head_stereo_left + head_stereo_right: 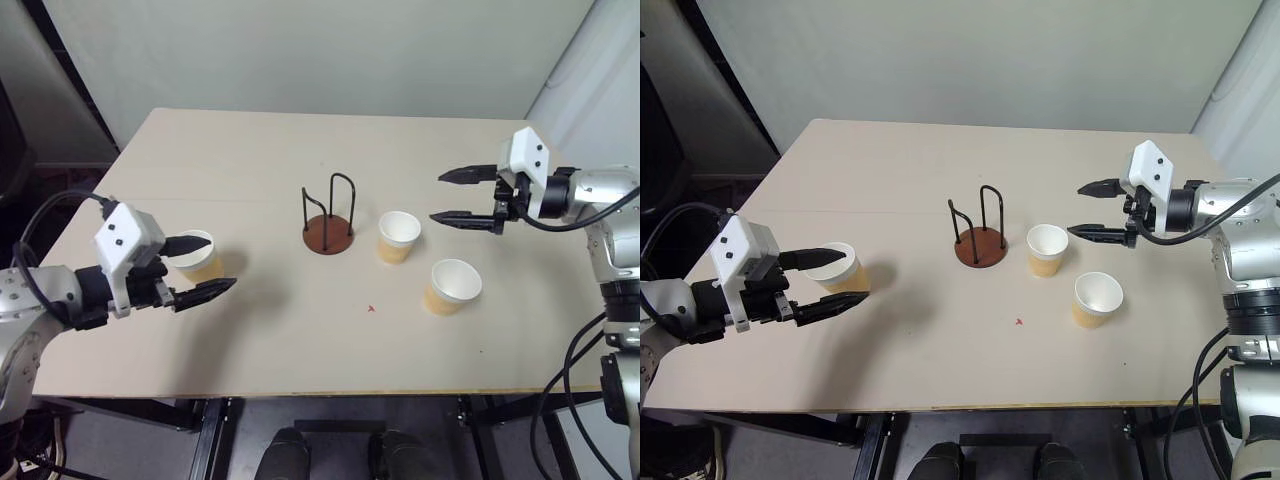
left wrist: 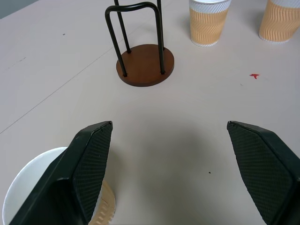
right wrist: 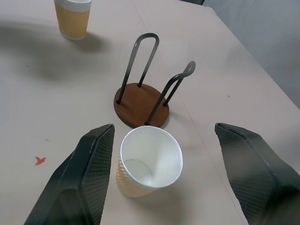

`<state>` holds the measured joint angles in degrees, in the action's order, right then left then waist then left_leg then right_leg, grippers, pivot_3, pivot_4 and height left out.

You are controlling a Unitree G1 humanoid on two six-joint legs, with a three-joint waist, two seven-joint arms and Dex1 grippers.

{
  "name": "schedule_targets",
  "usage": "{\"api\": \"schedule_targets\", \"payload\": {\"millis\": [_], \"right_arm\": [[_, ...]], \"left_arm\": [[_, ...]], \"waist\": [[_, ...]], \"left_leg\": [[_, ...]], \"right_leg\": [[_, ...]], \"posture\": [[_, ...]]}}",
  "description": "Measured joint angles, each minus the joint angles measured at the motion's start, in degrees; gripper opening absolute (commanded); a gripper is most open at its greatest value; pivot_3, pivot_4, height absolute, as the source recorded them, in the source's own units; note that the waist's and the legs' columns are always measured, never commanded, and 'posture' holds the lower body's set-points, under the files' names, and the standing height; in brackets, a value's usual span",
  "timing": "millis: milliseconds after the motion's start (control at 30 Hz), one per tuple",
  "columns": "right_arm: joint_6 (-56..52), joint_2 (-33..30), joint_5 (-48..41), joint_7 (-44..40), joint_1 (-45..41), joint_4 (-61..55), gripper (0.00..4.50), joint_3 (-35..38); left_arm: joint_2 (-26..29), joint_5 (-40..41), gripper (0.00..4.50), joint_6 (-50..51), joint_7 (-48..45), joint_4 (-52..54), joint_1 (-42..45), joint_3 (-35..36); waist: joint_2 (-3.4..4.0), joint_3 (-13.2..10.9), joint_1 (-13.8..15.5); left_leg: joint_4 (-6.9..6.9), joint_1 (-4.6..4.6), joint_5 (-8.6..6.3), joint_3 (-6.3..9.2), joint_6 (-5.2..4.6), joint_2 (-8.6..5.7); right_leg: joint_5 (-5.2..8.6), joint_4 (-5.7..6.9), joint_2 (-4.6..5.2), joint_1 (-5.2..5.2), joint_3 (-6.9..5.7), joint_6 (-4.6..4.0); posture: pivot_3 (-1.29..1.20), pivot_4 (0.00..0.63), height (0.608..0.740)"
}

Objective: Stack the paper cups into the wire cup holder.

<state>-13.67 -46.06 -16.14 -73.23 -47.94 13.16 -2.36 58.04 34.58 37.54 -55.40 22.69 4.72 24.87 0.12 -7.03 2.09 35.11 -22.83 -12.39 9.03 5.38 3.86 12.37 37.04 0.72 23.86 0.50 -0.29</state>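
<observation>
I find the wire cup holder (image 1: 328, 222) empty and upright at mid-worktop (image 1: 250, 150), between my two sets of fingers, so no stacking is done yet. All three paper cups stand upright, mouths up, each apart from the others and from the holder. My left gripper (image 1: 193, 268) has its fingers spread wide and grips nothing; the left cup (image 1: 197, 255) sits just beyond and beside the upper finger, not between the two, so I judge this hand is lined up short of a grasp rather than committed to one. My right gripper (image 1: 452, 196) also holds nothing, fingers apart; in the right wrist view the middle cup (image 3: 147, 161) lies squarely ahead of the gap between the fingers (image 3: 86, 178), with the holder directly behind it. I read that alignment as deliberate: the open spread suits the cup's width, and the cup nearest the holder is the shortest carry. The third cup (image 1: 452, 286) stands nearer me, below the right fingers, untouched. Risk noted: a squeeze could crush the thin paper wall.
</observation>
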Motion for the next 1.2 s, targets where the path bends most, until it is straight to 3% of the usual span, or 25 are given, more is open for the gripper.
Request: {"api": "schedule_targets", "payload": {"millis": [367,500,600,800,867,967,1200], "right_arm": [[-0.4,0.0,-0.1,-1.0,-0.1,0.0,3.55,0.0],[-1.8,0.0,-1.6,-1.7,-1.3,-1.1,3.55,0.2],[-5.2,0.1,-6.5,-2.2,-1.8,-5.1,3.55,2.8],[-9.5,-5.4,-11.3,-3.4,2.0,-20.4,3.55,5.7],[-10.9,-6.3,-11.7,-2.8,3.7,-22.6,3.55,6.0],[-12.8,-6.4,-11.8,0.4,5.2,-26.2,3.55,6.3],[-17.4,-9.4,-13.8,5.1,11.9,-33.1,3.55,10.6]], "left_arm": [[0.0,0.3,4.18,0.1,0.5,0.1,0.7,0.0],[-0.1,2.5,4.18,0.3,0.7,0.8,4.4,-0.2],[-0.9,1.8,4.18,0.0,1.6,0.3,10.2,-4.4],[-12.2,-15.4,4.18,-6.2,11.6,-16.8,28.7,-24.6],[-15.9,-18.5,4.18,-7.9,13.0,-22.0,31.7,-27.8],[-23.0,-23.4,4.18,-11.4,15.4,-30.8,37.9,-32.5],[-31.5,-30.6,4.18,-17.1,18.4,-46.8,44.7,-36.8]], "waist": [[0.0,0.0,0.0],[0.0,0.0,0.0],[0.09,0.0,0.3],[0.06,0.0,1.3],[0.05,0.0,1.1],[0.03,0.0,1.2],[0.01,0.0,1.3]], "left_leg": [[0.0,0.0,0.0,0.0,0.0,0.0],[0.01,-0.01,0.0,0.0,0.01,0.0],[0.06,-0.03,0.02,-0.02,0.04,-0.04],[0.57,-0.1,0.05,-0.15,0.06,-0.07],[0.91,-0.19,0.01,-0.37,0.0,-0.09],[1.02,-0.21,-0.03,-0.64,-0.12,-0.17],[1.49,-0.27,-0.14,-1.6,-0.29,-0.24]], "right_leg": [[0.0,0.0,0.0,0.0,0.0,0.0],[-0.01,0.01,-0.1,0.0,-0.01,0.0],[-0.02,0.01,-0.18,-0.02,0.02,0.02],[-0.12,-0.09,-0.14,-0.25,0.14,0.19],[-0.21,-0.13,-0.16,-0.27,0.3,0.37],[-0.67,-0.29,-0.24,-0.32,0.8,1.32],[-0.4,-0.26,-0.28,-0.35,1.19,2.23]], "posture": [[0.0,0.15,0.74],[0.0,0.15,0.74],[0.0,0.15,0.74],[0.0,0.15,0.74],[0.0,0.15,0.74],[0.0,0.15,0.74],[0.0,0.15,0.74]]}}
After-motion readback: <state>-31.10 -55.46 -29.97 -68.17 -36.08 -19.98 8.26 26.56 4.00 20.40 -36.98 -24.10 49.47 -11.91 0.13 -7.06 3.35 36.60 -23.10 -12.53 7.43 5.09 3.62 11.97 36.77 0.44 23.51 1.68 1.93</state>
